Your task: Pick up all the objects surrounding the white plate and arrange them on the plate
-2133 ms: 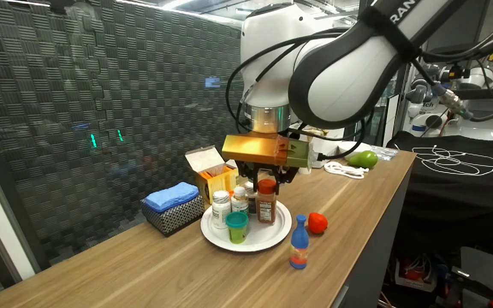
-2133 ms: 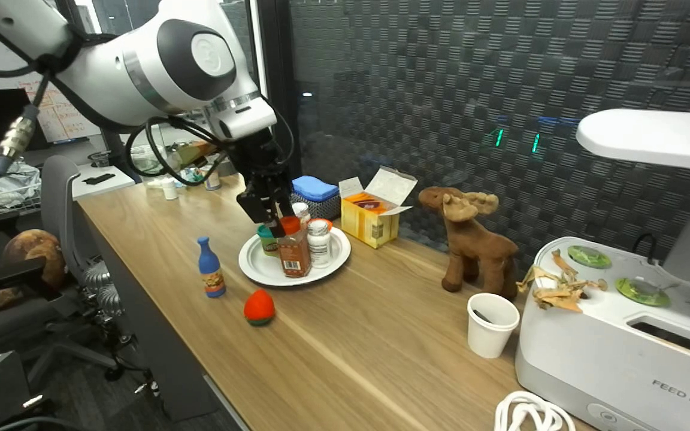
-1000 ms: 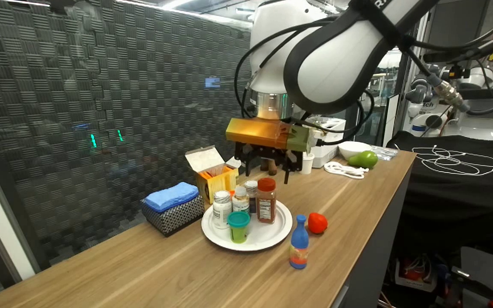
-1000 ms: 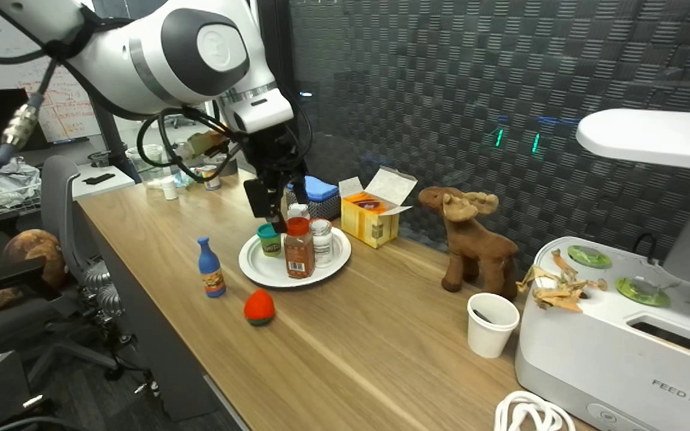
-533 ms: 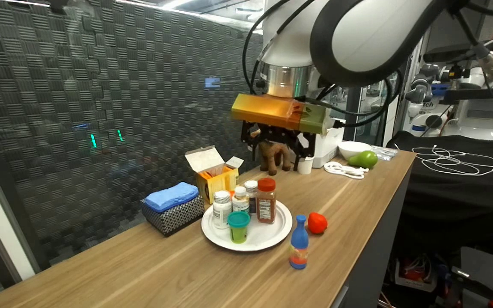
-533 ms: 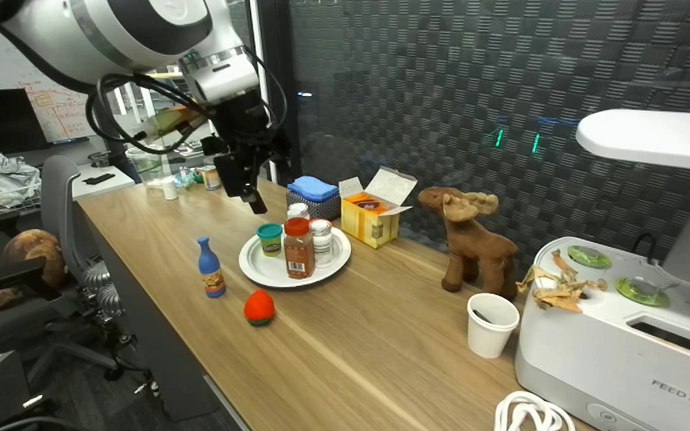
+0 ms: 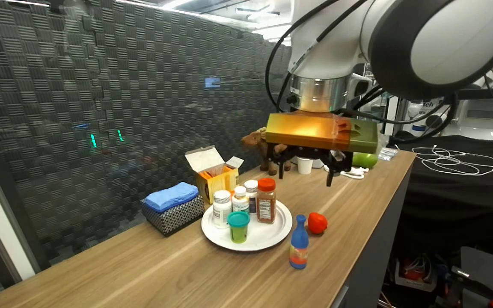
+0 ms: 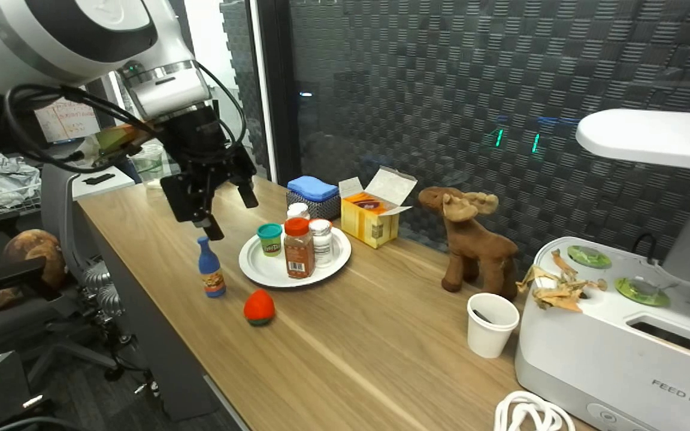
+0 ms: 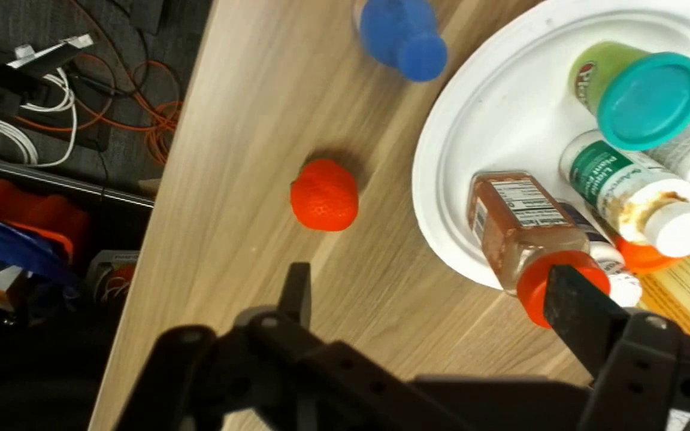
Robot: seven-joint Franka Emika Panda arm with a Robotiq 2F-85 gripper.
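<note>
The desk (image 7: 156, 278) ends not far from the things left to move, so a nudge or an off-centre squeeze could send one over the edge. The white plate (image 7: 270, 236) is already part full, and lowering more onto it without enough room might topple what stands there. The claw (image 7: 305, 179) hangs above the desk, spread, with nothing between its fingers. The spice jar (image 8: 299, 251) stands on the plate (one finger overlaps its cap in the wrist view, yet both exterior views show them apart). The blue bottle (image 7: 299, 244) is upright on the desk beside the plate, lower than the claw; tall and narrow, it would likely tip if brushed. The strawberry (image 9: 324, 194), smallest, rests near it on the desk, also below the claw, and shows in the wrist view ahead of the gap between the fingers.
</note>
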